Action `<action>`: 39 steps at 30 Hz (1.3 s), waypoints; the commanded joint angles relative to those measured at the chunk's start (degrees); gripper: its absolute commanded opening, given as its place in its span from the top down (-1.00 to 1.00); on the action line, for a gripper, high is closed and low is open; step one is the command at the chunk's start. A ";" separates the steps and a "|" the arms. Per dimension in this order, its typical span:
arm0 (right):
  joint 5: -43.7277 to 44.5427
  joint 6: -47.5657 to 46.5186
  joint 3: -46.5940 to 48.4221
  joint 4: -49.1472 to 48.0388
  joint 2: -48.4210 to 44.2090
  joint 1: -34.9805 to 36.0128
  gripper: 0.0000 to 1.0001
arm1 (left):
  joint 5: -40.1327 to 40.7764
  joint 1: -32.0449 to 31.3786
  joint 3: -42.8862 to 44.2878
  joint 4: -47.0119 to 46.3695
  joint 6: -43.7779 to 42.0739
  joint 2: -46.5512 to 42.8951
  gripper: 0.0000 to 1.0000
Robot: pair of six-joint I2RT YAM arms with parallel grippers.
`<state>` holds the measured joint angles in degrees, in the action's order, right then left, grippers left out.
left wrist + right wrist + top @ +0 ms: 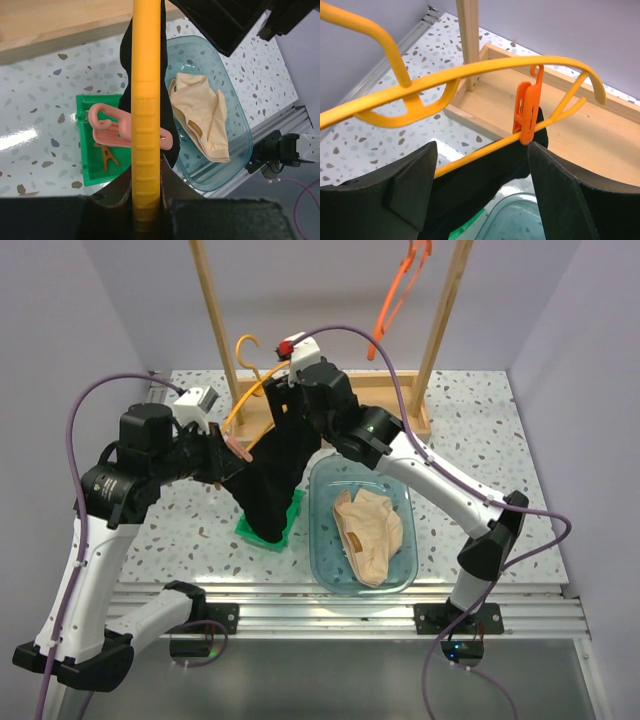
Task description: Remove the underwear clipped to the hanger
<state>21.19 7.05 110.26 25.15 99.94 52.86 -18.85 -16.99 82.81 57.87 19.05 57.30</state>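
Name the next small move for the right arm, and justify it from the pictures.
Probably ease the right gripper forward and close it on the orange clip to pinch it open. Its jaws stand open just short of that clip, which pins the black underwear to the yellow hanger, held by the left gripper. The beige underwear already lies in the tub.

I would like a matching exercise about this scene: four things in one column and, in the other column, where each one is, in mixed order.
Things:
1. black underwear
2. beige underwear
3. brown clip
4. yellow hanger

Places:
a. lying in the green tray
b. gripped by the left gripper
c. lying in the clear tub
d. pinned up by the orange clip, hanging limp

Pairs: 1-d, 2-c, 3-a, 4-b.
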 commanded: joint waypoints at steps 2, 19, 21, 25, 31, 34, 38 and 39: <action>4.56 -4.15 5.31 -2.56 0.87 -0.56 -0.52 | -4.09 0.21 1.83 -0.56 0.03 -1.05 1.00; -9.50 3.14 10.41 7.10 3.33 -7.77 -0.21 | -7.96 0.21 3.86 -0.65 1.17 -0.61 1.00; -10.73 3.23 9.46 7.29 2.89 -7.77 -0.19 | -8.39 0.21 3.86 -0.91 1.34 -0.61 1.00; -12.31 3.94 8.75 7.55 2.98 -9.08 -0.13 | -9.62 0.21 3.42 -1.88 1.96 -0.87 1.00; -15.21 4.99 9.54 8.43 4.21 -11.02 0.61 | -10.68 0.21 2.98 -2.67 2.57 -1.13 1.00; -14.78 5.17 9.10 7.99 3.77 -11.20 0.93 | -10.24 0.21 2.45 -2.67 2.92 -1.22 1.00; -13.90 5.34 6.64 7.29 1.75 -11.11 0.99 | -8.22 0.21 1.66 -2.76 3.71 -1.05 1.00; -13.55 5.34 4.72 6.68 1.14 -11.20 0.99 | -7.09 0.21 1.66 -2.76 3.80 -0.96 1.00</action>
<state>7.79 11.64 117.16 32.73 103.68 41.52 -26.17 -16.99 84.09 59.24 21.82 57.19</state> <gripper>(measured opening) 0.078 0.139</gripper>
